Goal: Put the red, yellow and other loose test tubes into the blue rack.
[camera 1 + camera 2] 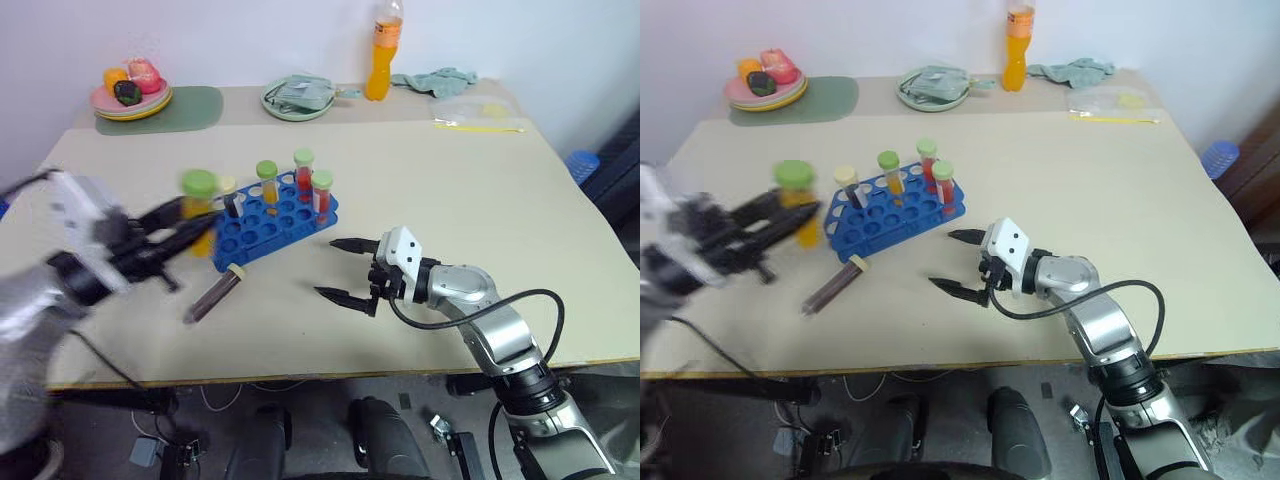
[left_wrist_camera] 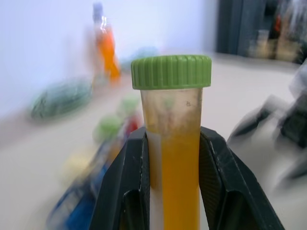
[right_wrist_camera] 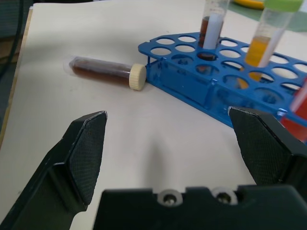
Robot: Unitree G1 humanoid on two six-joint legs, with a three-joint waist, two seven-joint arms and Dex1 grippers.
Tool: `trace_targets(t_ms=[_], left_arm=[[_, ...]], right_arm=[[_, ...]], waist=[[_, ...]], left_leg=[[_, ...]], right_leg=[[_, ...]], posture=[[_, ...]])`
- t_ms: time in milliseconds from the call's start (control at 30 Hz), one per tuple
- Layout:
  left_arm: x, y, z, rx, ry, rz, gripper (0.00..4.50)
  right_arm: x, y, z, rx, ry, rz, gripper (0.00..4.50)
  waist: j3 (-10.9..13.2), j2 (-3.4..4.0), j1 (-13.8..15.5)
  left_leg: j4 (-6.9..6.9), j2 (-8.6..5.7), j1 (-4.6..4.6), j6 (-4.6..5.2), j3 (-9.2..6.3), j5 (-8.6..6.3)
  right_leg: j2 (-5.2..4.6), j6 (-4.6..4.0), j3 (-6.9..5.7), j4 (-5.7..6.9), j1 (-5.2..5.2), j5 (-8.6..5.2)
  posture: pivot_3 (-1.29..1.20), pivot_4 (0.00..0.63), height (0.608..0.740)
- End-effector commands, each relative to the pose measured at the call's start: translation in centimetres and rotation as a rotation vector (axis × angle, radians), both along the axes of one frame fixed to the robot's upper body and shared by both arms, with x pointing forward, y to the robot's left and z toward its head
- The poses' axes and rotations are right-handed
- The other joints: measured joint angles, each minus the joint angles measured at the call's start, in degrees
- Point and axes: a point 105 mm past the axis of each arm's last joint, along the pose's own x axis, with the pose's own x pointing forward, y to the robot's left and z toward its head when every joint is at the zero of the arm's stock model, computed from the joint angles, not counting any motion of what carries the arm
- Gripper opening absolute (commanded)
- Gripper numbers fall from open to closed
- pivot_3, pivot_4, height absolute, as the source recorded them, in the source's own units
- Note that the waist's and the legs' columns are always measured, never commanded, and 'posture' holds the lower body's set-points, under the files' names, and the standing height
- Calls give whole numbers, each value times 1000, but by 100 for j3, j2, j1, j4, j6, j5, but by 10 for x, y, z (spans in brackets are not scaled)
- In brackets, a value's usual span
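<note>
At the left edge of the bench (image 1: 420,200), the left gripper (image 1: 190,228) is seen clenched on a green-capped tube of orange liquid (image 1: 199,208), held upright just off the left end of the blue rack (image 1: 275,215); in the left wrist view the two black fingers (image 2: 218,177) are pressed against both sides of the tube (its cap rising clear above them). The arm is blurred.

The blue rack is placed near the middle of the bench, somewhat toward its left and front, and is set at a slant to the front edge. Four tubes are stood upright in its holes: a cream-capped one with dark contents (image 1: 229,195) at its left end, a green-capped yellow one (image 1: 267,184), and two green-capped red ones (image 1: 303,173) (image 1: 322,194) toward its right end. On the bench just in front of the rack's left corner, a loose cream-capped tube of brown liquid (image 1: 214,296) is laid on its side, its cap nearly touching the rack.

To the right of the rack, toward the front edge, the right gripper (image 1: 345,270) is held released, its fingers spread wide and pointed at the rack, with nothing between them (the bench surface is visible in the gap).

Along the far edge are found a plate of fruit (image 1: 131,98) on a green mat (image 1: 185,107), a green plate with a cloth (image 1: 298,97), and an orange bottle (image 1: 380,50).
</note>
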Motion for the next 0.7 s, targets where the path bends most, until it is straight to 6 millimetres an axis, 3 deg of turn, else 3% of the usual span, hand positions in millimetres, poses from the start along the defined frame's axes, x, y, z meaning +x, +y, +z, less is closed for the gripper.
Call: trace_targets(t_ms=[33,133,300,500,700], left_arm=[[23,-9,7,13,-183,251,775],[39,-20,-1,22,-281,376,775],[68,-33,-24,-33,-290,506,775],[90,-47,-38,-40,-280,491,775],[102,-55,-59,-33,-164,461,775]], right_arm=[[1,5,12,13,-64,26,4500],[3,5,12,13,-77,23,4500],[5,2,15,29,-92,-25,4500],[1,-2,14,39,-90,-59,4500],[1,-4,15,49,-90,-82,4500]], waist=[[-3,-7,-16],[-5,-5,-40],[-5,-4,-7],[-5,-4,-8],[-5,-4,-19]], left_leg=[[-3,5,17,0,0,0],[-15,11,24,0,2,0],[-22,13,9,1,4,0],[-22,12,9,1,5,0],[-23,13,10,1,5,-1]], right_leg=[[8,-1,2,-6,18,-1],[19,-3,6,-7,16,-2],[17,-4,6,-10,-4,-2],[17,-3,5,-10,-3,-2],[19,-3,5,-9,-3,-2]], posture=[[0,150,740],[0,150,740],[0,150,740],[0,150,740],[0,150,740]])
